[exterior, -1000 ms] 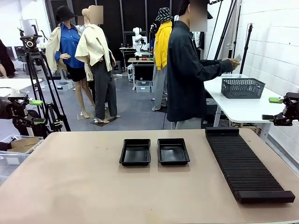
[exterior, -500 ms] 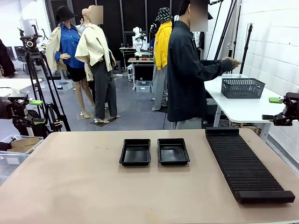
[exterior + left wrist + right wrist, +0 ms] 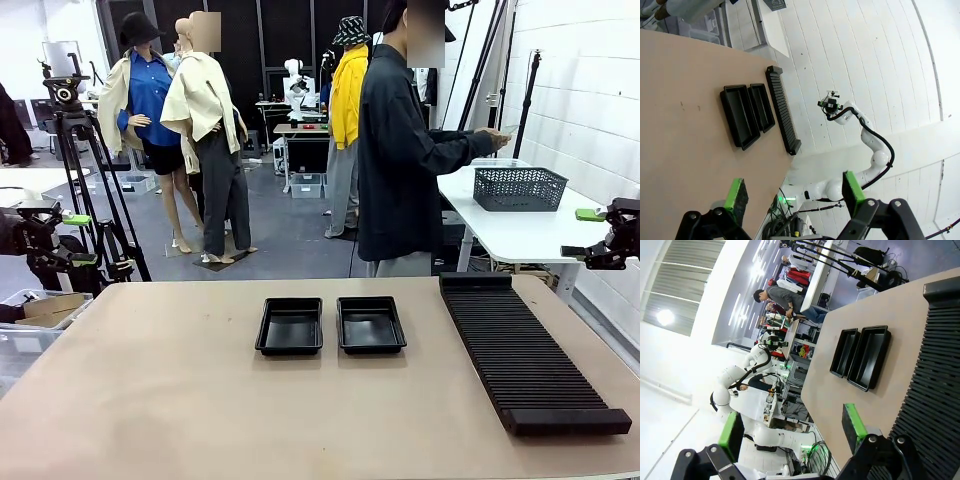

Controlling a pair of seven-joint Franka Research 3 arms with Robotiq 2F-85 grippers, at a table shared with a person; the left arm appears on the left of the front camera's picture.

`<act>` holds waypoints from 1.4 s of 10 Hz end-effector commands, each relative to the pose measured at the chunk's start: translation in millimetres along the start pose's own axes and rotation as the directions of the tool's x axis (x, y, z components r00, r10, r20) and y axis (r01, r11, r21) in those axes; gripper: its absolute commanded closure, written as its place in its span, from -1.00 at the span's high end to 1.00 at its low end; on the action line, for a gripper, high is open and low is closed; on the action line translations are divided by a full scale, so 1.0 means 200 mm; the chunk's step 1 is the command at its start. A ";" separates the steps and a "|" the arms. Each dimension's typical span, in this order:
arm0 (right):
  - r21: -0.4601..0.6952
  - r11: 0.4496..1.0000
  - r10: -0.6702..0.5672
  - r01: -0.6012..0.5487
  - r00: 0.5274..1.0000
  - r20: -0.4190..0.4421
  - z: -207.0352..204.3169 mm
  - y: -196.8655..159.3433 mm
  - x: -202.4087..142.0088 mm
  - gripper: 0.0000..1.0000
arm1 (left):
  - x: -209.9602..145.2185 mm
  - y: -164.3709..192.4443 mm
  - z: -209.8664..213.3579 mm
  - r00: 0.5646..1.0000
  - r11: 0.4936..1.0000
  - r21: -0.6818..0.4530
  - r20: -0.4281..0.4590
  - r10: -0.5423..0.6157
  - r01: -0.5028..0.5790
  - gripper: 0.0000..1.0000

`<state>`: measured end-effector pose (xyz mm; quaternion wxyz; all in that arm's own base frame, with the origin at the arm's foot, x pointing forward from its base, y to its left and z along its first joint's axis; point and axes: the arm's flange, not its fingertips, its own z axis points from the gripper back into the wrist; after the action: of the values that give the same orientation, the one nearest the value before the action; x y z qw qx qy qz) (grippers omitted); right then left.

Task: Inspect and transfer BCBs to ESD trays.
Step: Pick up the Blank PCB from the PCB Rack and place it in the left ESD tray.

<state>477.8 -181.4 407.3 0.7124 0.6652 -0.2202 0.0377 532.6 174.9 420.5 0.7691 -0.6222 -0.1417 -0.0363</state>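
Note:
Two empty black ESD trays (image 3: 290,326) (image 3: 371,324) lie side by side at the middle of the table; they also show in the left wrist view (image 3: 740,122) (image 3: 761,106) and the right wrist view (image 3: 845,353) (image 3: 870,357). My left gripper (image 3: 72,240) (image 3: 794,192) hangs open beyond the table's left edge, holding nothing. My right gripper (image 3: 590,234) (image 3: 792,429) hangs open off the right side, holding nothing. At the far side, a person turned toward a side table holds a thin flat piece in a hand (image 3: 495,136), perhaps a BCB; it is too small to tell.
A long ribbed black rack (image 3: 525,350) (image 3: 782,111) (image 3: 935,380) lies along the table's right side. A dark mesh basket (image 3: 519,187) stands on the white side table behind. A camera tripod (image 3: 75,150) stands at the far left.
The person's outstretched hand with the thin piece has shifted slightly above the basket. Both arms and the trays have stayed still.

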 end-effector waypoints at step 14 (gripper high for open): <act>0.001 1.000 -0.004 0.004 1.000 0.002 0.00 0.00 -0.01 1.00 | 0.00 -0.01 0.00 1.000 1.000 -0.001 0.003 0.011 -0.011 1.00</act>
<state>477.8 -181.4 407.3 0.7124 0.6652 -0.2202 0.0377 532.6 174.9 420.5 0.7691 -0.6222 -0.1417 -0.0363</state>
